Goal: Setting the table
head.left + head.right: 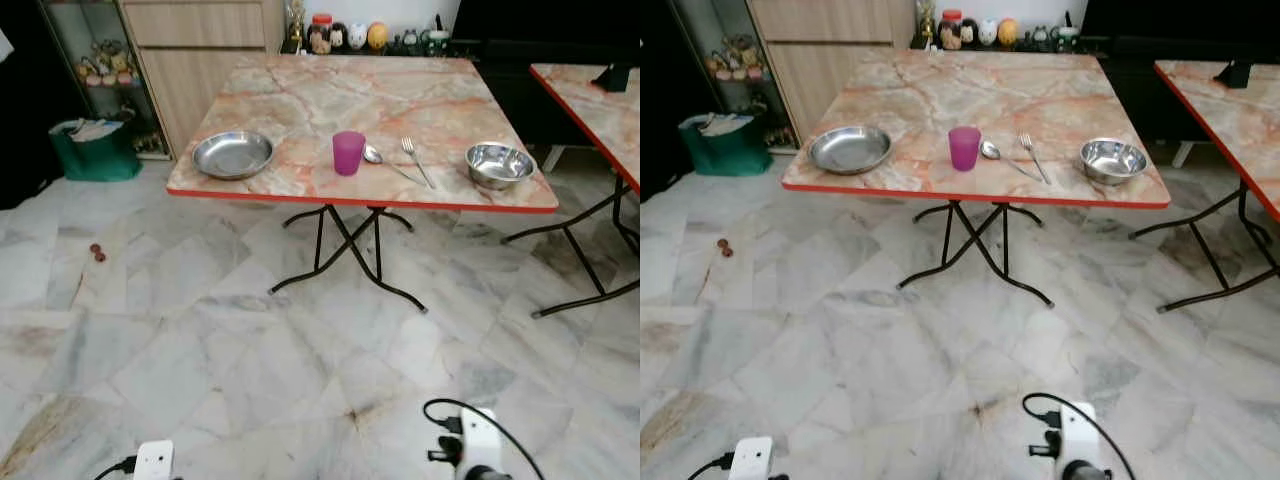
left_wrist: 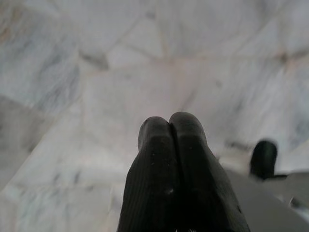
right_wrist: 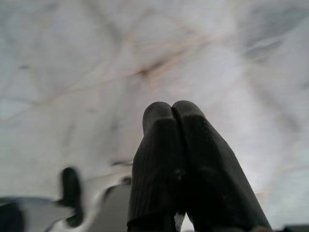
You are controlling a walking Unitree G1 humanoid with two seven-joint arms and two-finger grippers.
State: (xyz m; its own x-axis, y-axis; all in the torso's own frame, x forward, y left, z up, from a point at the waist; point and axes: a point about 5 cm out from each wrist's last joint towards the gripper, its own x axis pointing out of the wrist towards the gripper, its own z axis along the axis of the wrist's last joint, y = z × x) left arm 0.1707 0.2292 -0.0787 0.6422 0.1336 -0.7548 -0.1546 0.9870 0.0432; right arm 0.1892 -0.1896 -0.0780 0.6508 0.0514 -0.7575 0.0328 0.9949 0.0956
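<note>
Pincers clenched empty | left pincer (image 2: 170,121), right pincer (image 3: 172,107) over floor (image 1: 250,380)

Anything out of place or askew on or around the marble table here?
Mostly tidy. The plate, pink cup, spoon, fork and bowl sit upright in a row along the table's near edge, nothing spilled. The only oddity: two small reddish bits on the floor.
</note>
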